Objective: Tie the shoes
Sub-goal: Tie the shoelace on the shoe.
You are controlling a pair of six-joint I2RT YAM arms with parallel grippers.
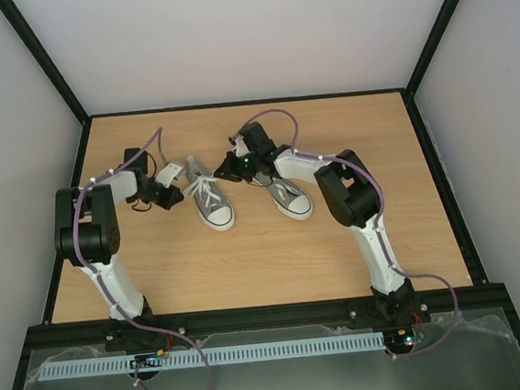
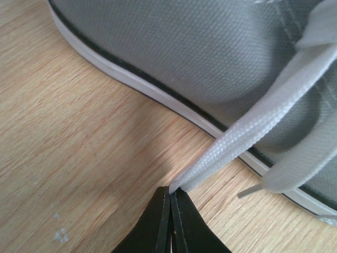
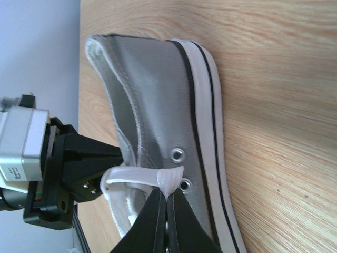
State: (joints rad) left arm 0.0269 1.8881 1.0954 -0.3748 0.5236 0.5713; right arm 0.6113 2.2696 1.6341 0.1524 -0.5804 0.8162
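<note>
- Shoes from above: I see the left shoe and the right shoe side by side near the middle of the table, toe caps pointing toward the arm bases.
- Both arms reach to the left shoe. The left gripper is just beside its left side, and the right gripper is just beside its right side. From this view I cannot tell how the jaws stand.
- Left wrist view: the left gripper has its fingers pressed together on a flat white lace. The tips are low over the wood, just beside the white sole. The lace runs tight from the tips up over the grey canvas.
- Right wrist view: the right gripper is clamped on a loop of lace next to two metal eyelets. The shoe stands on its sole on the table, and I see its open collar. The black body of the left gripper is just behind the shoe.
</note>
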